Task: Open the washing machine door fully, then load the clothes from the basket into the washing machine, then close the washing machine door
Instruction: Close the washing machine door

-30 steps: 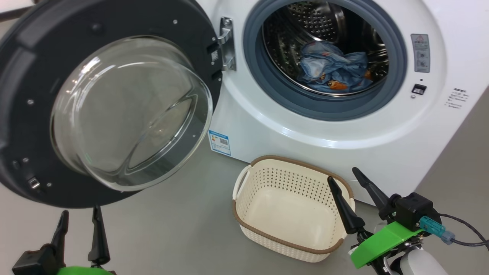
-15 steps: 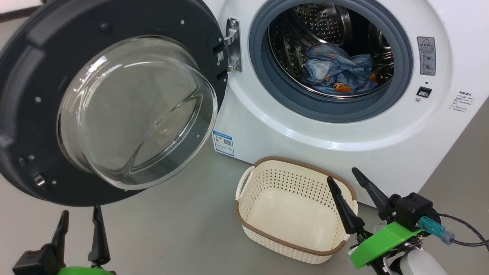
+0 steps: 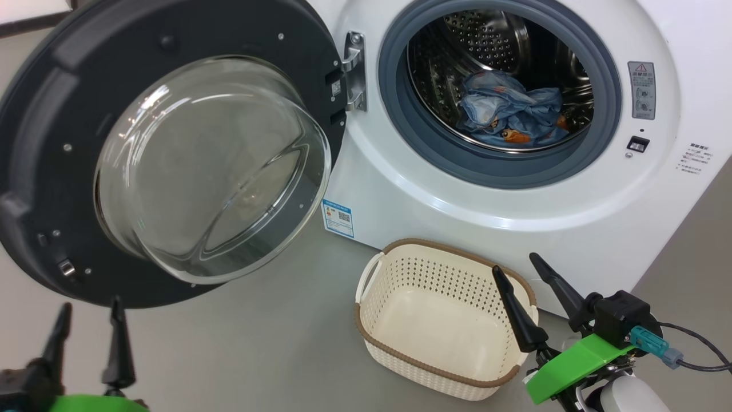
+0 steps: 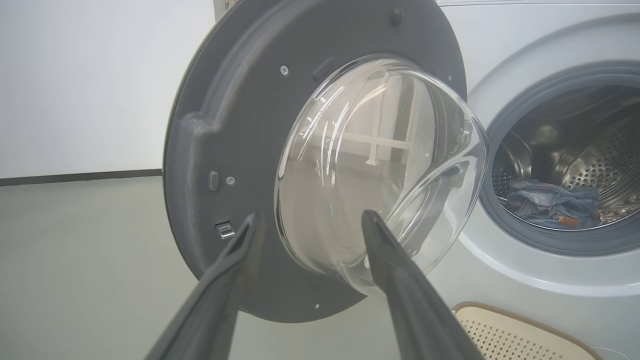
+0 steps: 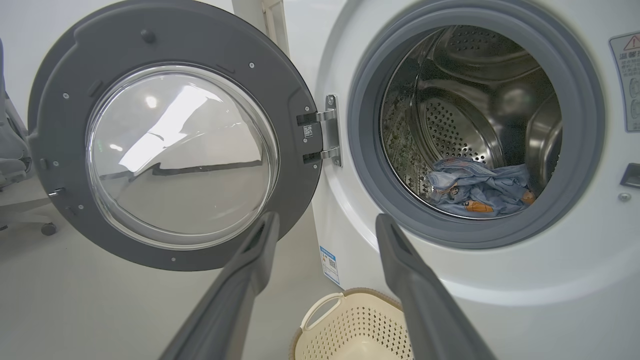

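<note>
Your left gripper [image 3: 91, 303] shifted left and slightly up, fingers spread empty like the right gripper's [image 3: 514, 262], likely because clothes [image 3: 509, 117] sat loaded and the door [image 3: 46, 114] awaited closing.

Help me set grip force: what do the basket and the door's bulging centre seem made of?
The basket looks like matte cream moulded plastic: regular punched holes, brown woven-look rim. On the washing machine door, the centre bowl seems clear glossy glass, see-through with sharp reflections, though clear plastic can't be excluded; the surround looks matte grey plastic.
</note>
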